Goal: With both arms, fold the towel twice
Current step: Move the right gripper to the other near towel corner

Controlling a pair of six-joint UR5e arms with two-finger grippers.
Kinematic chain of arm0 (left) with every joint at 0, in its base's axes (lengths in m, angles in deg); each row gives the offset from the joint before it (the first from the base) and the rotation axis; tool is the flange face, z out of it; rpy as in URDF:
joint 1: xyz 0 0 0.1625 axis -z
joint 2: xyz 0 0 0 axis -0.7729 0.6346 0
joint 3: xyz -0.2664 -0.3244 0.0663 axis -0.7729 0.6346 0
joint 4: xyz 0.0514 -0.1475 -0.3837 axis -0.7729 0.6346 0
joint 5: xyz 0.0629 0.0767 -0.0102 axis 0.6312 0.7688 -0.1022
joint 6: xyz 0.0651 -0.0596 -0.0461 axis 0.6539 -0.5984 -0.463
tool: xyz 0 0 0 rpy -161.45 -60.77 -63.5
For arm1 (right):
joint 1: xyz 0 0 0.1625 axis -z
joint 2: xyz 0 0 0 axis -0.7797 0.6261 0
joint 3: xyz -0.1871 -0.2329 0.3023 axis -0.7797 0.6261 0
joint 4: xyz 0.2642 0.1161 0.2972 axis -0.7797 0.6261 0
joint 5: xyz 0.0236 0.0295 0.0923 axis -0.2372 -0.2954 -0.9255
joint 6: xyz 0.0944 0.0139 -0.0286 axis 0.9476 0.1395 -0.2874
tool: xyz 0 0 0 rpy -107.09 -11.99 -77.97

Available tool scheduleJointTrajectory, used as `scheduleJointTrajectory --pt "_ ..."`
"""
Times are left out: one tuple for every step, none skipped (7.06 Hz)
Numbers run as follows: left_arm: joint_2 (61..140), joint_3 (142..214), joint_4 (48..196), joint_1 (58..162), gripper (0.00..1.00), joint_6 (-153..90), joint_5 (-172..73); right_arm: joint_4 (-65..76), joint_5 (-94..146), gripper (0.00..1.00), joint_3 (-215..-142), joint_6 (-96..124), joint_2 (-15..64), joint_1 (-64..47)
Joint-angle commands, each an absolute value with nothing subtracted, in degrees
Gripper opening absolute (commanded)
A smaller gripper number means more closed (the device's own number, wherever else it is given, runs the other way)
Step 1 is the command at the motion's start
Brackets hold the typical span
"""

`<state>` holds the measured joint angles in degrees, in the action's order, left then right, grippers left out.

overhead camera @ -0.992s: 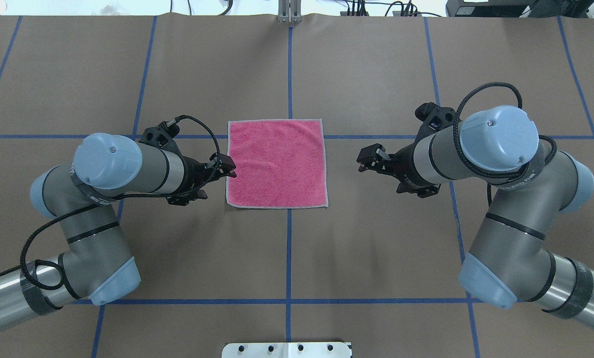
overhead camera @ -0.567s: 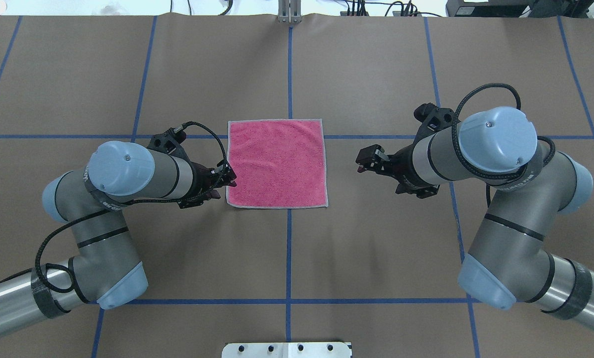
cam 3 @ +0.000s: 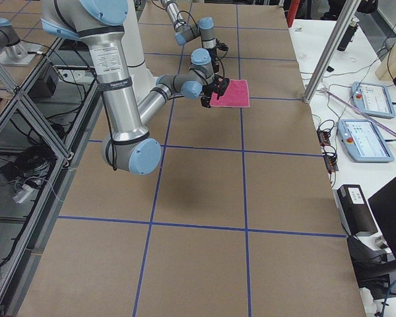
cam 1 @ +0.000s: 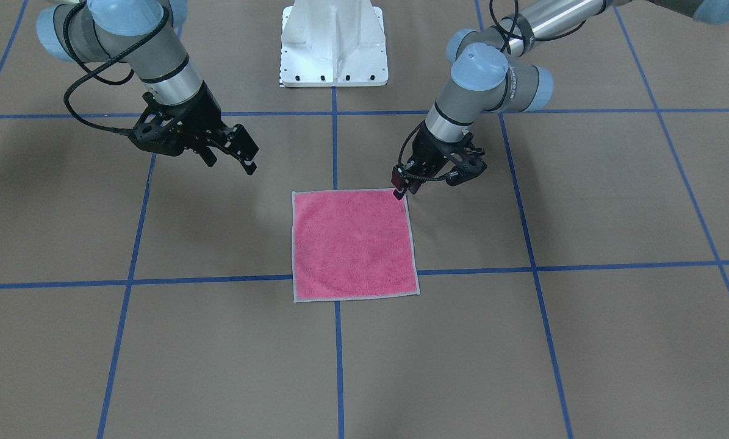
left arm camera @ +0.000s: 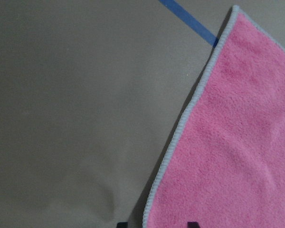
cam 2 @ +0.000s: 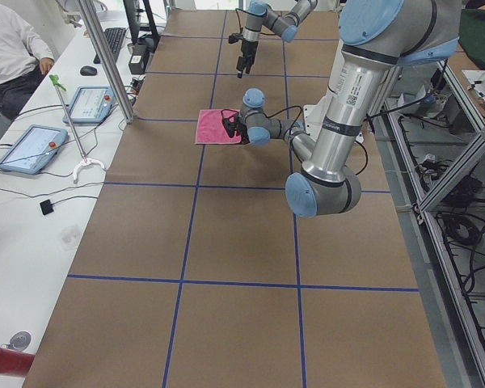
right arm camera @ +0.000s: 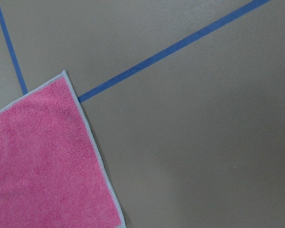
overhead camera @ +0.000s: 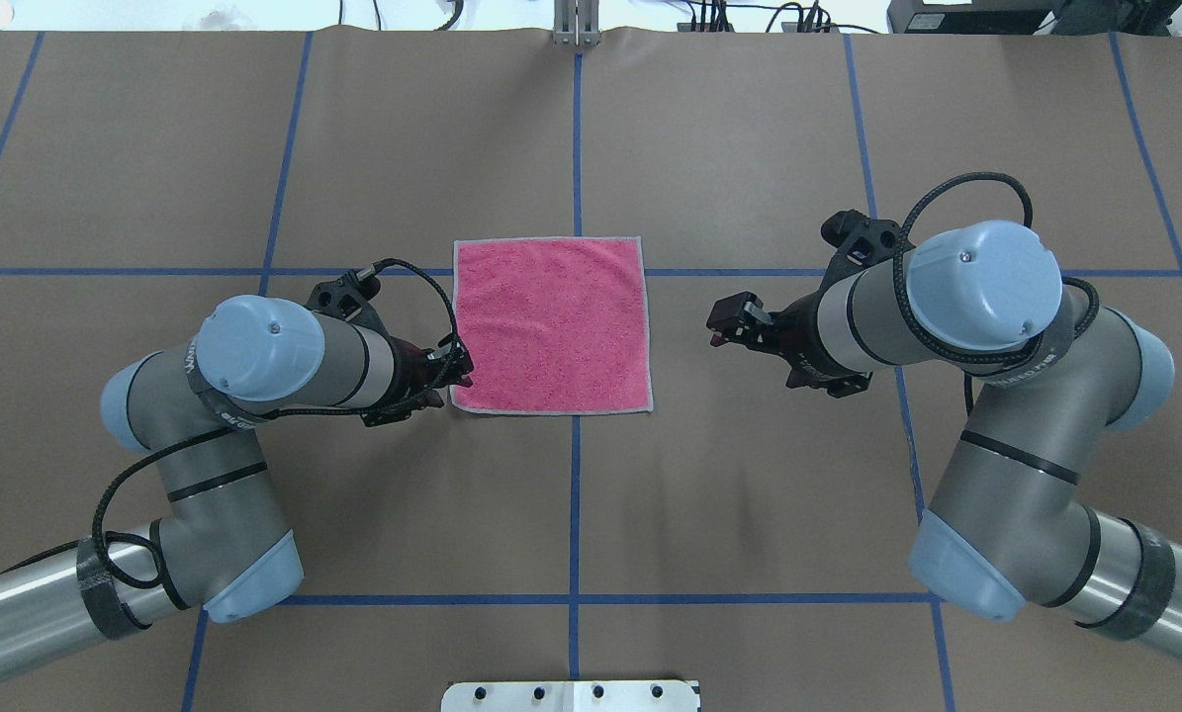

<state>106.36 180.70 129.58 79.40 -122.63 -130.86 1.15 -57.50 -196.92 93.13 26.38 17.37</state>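
The towel (overhead camera: 551, 324) lies flat, pink face up, on the brown table; it also shows in the front view (cam 1: 353, 244). My left gripper (overhead camera: 460, 373) is low at the towel's left edge, close to the corner nearest the robot (cam 1: 399, 186). It is open: in the left wrist view its two fingertips (left arm camera: 192, 223) stand either side of the towel's grey border (left arm camera: 180, 128). My right gripper (overhead camera: 717, 326) is open and empty, above the table a short way right of the towel (cam 1: 245, 155). The right wrist view shows a towel corner (right arm camera: 42, 161).
Blue tape lines (overhead camera: 576, 148) cross the brown table cover. The white pedestal base (cam 1: 333, 42) stands at the robot's side of the table. A side bench holds tablets (cam 2: 28, 149) and a metal post (cam 2: 105, 61); a person (cam 2: 8, 48) sits there.
My left gripper has come down at the towel's left edge, and the left arm moved only a little with it. The right arm has barely shifted.
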Motion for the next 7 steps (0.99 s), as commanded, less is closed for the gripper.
scheduleJointTrajectory --pt "106.69 180.42 129.51 79.0 0.38 -122.62 -130.92 1.15 -57.44 0.99 -196.75 93.13 26.38 17.4" --pt "106.69 180.42 129.51 78.65 0.27 -122.54 -130.83 1.15 -57.44 0.99 -196.67 93.13 26.38 17.48" --pt "106.6 180.42 129.43 78.56 0.08 -122.45 -130.75 1.15 -57.44 0.99 -196.66 93.13 26.38 17.48" --pt "106.51 180.51 129.42 78.13 0.0 -122.45 -130.74 1.15 -57.36 0.99 -196.49 93.13 26.47 17.92" --pt "106.42 180.6 129.42 78.12 0.0 -122.36 -130.74 1.15 -56.75 0.99 -196.05 93.13 26.38 18.36" --pt "106.42 180.6 129.42 78.12 0.0 -122.45 -130.74 1.24 -56.04 0.99 -195.79 93.22 26.3 19.06" --pt "106.51 180.6 129.42 78.12 0.0 -122.45 -130.74 1.24 -55.95 0.99 -195.26 93.91 26.3 19.41"
